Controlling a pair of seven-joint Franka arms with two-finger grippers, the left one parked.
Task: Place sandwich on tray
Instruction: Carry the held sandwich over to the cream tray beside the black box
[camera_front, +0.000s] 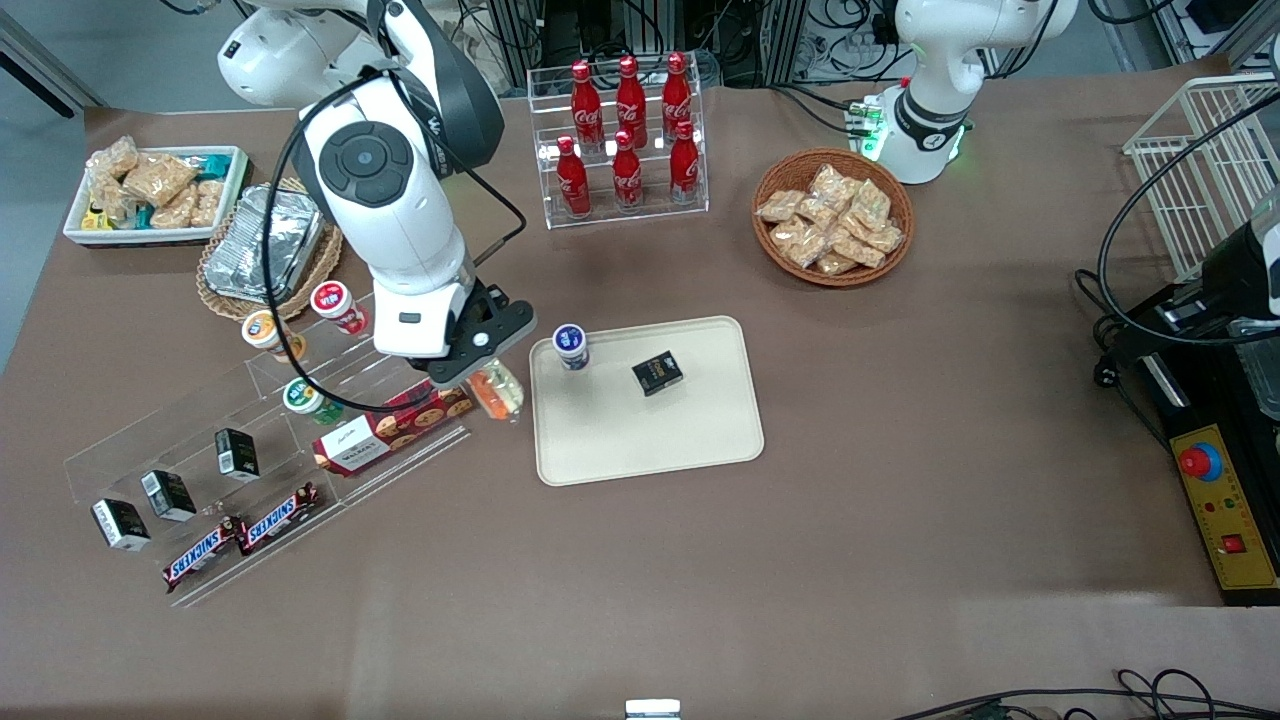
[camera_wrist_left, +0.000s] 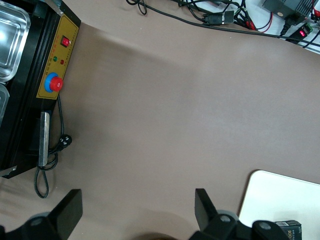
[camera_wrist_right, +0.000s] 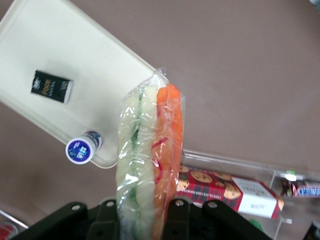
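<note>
- The gripper (camera_front: 478, 372) is up in the air just beside the tray's (camera_front: 700, 440) edge toward the working arm's end, over the red cookie box (camera_front: 385, 428).
- It's clamped on the sandwich (camera_wrist_right: 149, 165), one finger on each bread face; the wrapped wedge sticks out past the fingertips with the orange and green filling showing.
- So the sandwich isn't on the tray, it's held clear of the table.
- The tray already carries a blue-capped bottle (camera_front: 571, 346) and a small black box (camera_front: 657, 373), sitting apart from each other.
</note>
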